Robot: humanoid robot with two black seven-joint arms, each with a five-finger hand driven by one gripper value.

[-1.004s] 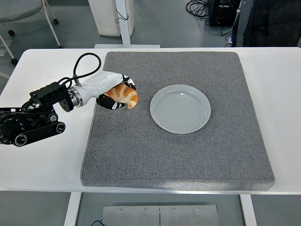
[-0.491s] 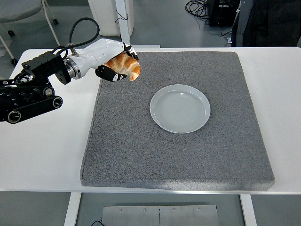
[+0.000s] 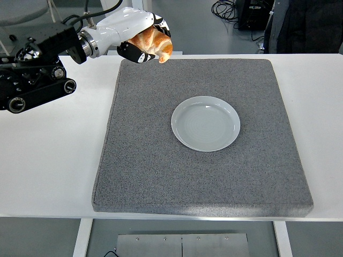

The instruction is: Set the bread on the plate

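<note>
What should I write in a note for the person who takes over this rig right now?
Left hand: shut on the bread, held in the air over the far left corner of the grey mat.
Right hand: not in view.
Plate: empty, in the middle of the mat.
Done: bread is grasped and off the mat.
Left: carry it right and toward the near side, over the plate, lower it, let go.
</note>
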